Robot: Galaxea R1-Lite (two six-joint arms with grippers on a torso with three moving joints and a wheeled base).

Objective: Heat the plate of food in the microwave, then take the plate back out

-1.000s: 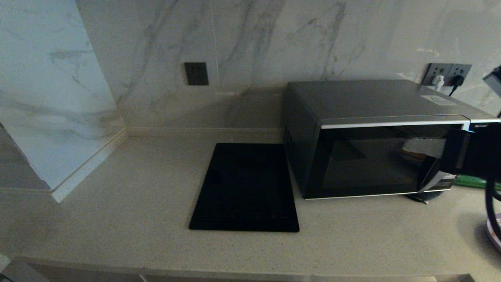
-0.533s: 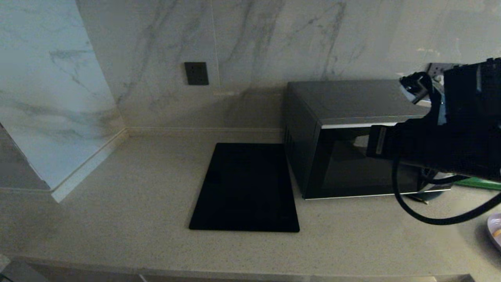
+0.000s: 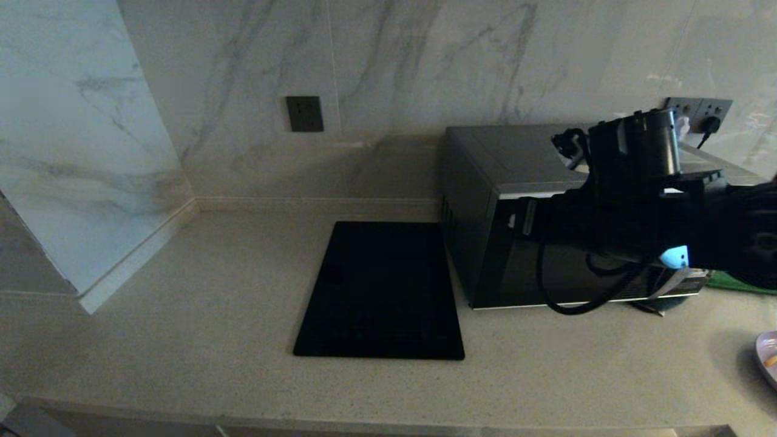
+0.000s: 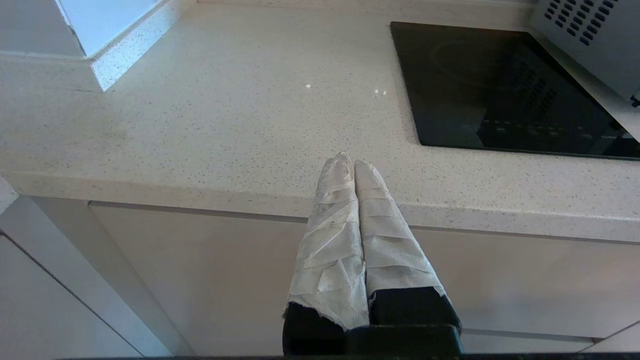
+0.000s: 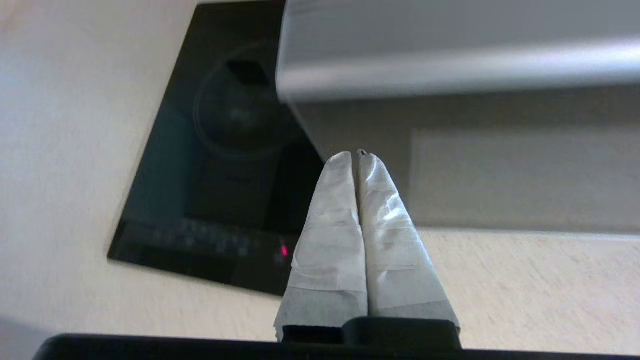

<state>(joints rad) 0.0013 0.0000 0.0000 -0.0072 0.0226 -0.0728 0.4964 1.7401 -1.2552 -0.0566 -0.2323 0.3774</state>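
The microwave (image 3: 485, 159) stands at the back right of the counter with its black glass door closed. My right arm reaches across the door from the right. The right gripper (image 3: 516, 221) is at the door's upper left corner, shut and empty. In the right wrist view its taped fingers (image 5: 330, 210) are pressed together and point at the microwave's (image 5: 450, 55) left front corner. The plate of food (image 3: 765, 357) shows only as a sliver at the right edge of the counter. My left gripper (image 4: 349, 162) is shut and empty, low in front of the counter's front edge.
A flat black slab (image 3: 382, 291) lies on the counter left of the microwave, with a small red light lit (image 5: 284, 251). A green board (image 3: 728, 282) lies right of the microwave. Wall sockets with plugs (image 3: 698, 115) sit behind it. A marble side wall (image 3: 79, 152) closes the left.
My right arm has swung in from the right edge and moved left across the microwave's front, now reaching the door's left side. Its gripper has stayed shut. The left arm has not moved.
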